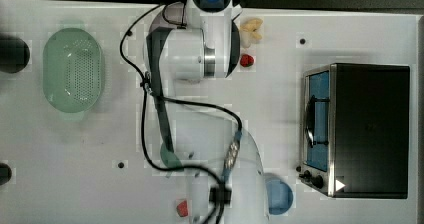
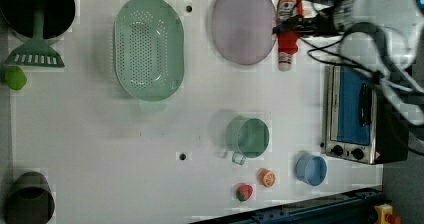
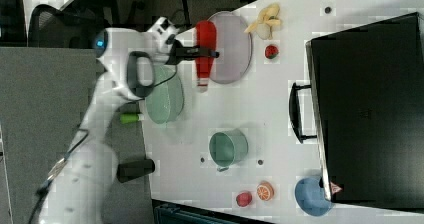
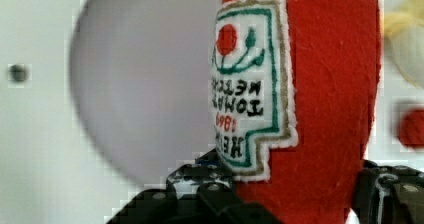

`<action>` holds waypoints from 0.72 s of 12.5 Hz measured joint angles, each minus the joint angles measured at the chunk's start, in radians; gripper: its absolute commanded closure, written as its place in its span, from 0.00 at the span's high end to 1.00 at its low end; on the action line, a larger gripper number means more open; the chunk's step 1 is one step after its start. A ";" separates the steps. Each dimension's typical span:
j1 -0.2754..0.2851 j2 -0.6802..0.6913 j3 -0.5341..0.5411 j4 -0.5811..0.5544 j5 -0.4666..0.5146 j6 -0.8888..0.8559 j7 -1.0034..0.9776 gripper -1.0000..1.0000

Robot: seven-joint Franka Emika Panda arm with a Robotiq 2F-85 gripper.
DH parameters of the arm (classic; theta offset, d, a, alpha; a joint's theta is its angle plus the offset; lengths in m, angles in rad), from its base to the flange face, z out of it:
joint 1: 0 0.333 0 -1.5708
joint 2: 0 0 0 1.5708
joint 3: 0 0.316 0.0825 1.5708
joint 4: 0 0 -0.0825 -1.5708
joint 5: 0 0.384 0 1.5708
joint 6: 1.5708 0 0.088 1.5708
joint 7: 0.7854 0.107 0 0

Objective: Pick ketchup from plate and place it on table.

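- Red felt ketchup bottle (image 2: 288, 30) sits pinched between the dark fingers (image 4: 295, 196), which clamp its body from both sides.
- In the left view its long axis runs twelve to six, white cap at six, and the bottle lies just off the mauve plate (image 2: 243, 24) at the plate's three o'clock.
- In the right view it overlaps the plate's nine o'clock edge, so it probably hangs above the rim, not resting.
- Bare white desk (image 2: 200, 134) lies at the bottle's six o'clock in the left view; setting down there looks open.
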 measured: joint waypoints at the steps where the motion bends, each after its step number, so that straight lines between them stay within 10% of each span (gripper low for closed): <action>1: -0.007 -0.055 0.003 0.002 0.013 -0.063 0.003 0.62; 9: -0.055 -0.437 -0.045 -0.154 0.024 -0.238 0.019 0.62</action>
